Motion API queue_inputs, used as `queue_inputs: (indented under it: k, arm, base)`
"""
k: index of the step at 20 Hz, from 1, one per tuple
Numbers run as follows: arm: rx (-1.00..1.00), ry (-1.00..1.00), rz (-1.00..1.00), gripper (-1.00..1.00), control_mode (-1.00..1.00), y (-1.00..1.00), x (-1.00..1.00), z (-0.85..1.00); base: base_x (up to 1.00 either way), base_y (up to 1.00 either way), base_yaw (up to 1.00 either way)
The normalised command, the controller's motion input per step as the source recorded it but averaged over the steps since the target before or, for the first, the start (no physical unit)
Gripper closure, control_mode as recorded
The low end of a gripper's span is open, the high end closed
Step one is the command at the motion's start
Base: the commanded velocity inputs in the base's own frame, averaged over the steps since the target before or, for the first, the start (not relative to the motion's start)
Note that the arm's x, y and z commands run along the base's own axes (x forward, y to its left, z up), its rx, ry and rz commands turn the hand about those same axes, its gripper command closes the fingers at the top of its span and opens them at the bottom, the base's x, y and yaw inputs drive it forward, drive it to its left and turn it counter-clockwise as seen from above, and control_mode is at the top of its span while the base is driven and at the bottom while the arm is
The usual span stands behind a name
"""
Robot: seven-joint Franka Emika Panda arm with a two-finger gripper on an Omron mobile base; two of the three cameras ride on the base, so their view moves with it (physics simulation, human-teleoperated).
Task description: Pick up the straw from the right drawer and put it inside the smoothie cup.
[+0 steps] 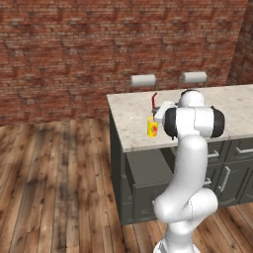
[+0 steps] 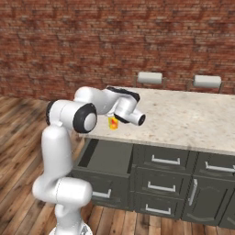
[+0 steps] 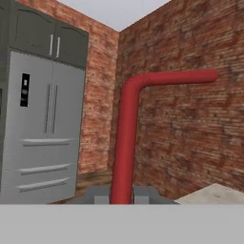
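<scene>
The red straw [image 3: 125, 143] stands upright between my fingertips [image 3: 100, 195], its short bent end pointing right at the top. My gripper [image 3: 121, 196] is shut on it. In the left base view the straw [image 1: 154, 100] sticks up from the gripper [image 1: 156, 109] just above the yellow smoothie cup [image 1: 152, 127], which stands near the counter's front edge. My hand hides the straw's lower end. In the right base view the smoothie cup [image 2: 113, 122] peeks out under my forearm. The top left drawer [image 1: 148, 168] hangs pulled out below the counter.
The island has a pale stone counter [image 1: 133, 116] over dark cabinet fronts [image 2: 165, 183]. Two stools [image 1: 143, 80] [image 1: 193, 77] stand behind it against the brick wall. A steel fridge [image 3: 43, 128] stands in the hand view. Wooden floor [image 1: 54, 183] lies left of the island.
</scene>
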Motion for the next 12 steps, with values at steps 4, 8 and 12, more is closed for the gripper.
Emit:
queue_inputs:
  k: [4,8,12]
  arm:
    - [0.0,0.0,0.04,1.0,-1.0,0.0,0.32,-0.11]
    - [0.0,0.0,0.05,1.0,-1.0,0.0,0.27,-0.2]
    - [0.03,0.0,0.06,1.0,-1.0,0.0,0.37,-0.17]
  base:
    - [0.0,0.0,0.0]
    - [0.0,0.0,0.0]
    - [0.0,0.0,0.0]
